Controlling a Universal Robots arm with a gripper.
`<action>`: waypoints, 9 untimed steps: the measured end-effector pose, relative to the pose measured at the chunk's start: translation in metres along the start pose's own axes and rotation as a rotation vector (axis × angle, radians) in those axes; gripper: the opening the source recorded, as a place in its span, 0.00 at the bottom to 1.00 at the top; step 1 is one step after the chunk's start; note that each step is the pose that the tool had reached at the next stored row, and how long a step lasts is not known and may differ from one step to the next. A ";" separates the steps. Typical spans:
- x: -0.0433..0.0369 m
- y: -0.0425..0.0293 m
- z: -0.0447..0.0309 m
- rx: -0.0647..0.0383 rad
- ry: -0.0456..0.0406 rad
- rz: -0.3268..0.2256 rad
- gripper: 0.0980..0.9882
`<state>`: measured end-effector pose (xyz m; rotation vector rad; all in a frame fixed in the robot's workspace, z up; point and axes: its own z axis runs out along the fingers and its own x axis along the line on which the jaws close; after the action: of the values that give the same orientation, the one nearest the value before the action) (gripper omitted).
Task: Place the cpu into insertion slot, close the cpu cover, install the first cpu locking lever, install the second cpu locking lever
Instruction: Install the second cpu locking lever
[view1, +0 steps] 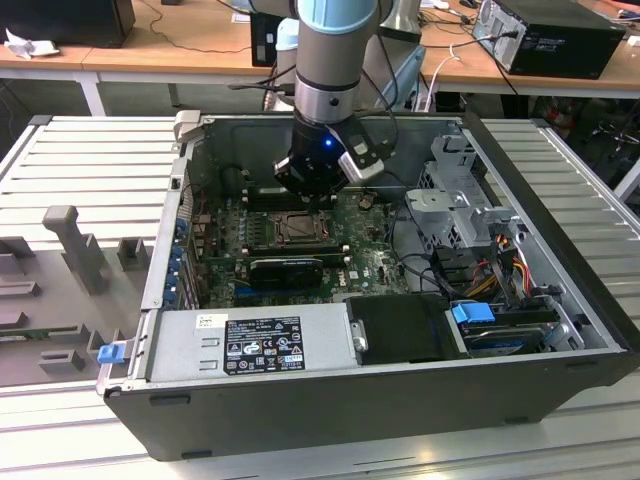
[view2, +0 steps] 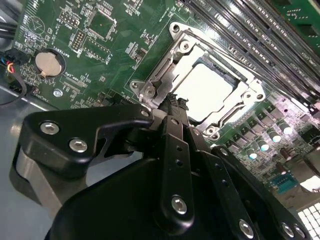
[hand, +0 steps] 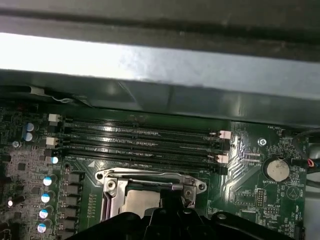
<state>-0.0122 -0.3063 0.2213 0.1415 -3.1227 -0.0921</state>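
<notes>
The cpu lies in the insertion slot on the green motherboard, its silver top showing bright. The cpu cover lies flat around it as a silvery frame. My gripper is shut, its tips right at the socket's edge, with nothing visible between them. In the first wrist view the cpu sits under the cpu cover, and a thin metal lever rod runs along the frame's far side. In the exterior view the gripper hangs just above the insertion slot inside the open computer case.
Memory slots run beside the socket. A coin battery sits on the board. A black card with a heatsink, a power supply, drive cages and cables crowd the case. The case wall rises close behind.
</notes>
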 end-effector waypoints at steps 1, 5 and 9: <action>0.0000 0.0001 -0.0021 0.000 0.0000 0.000 0.01; 0.0001 0.0005 -0.0118 0.000 0.0000 0.000 0.01; 0.0003 0.0006 -0.0195 0.000 -0.0001 0.001 0.01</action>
<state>-0.0122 -0.3068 0.2407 0.1393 -3.1229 -0.0923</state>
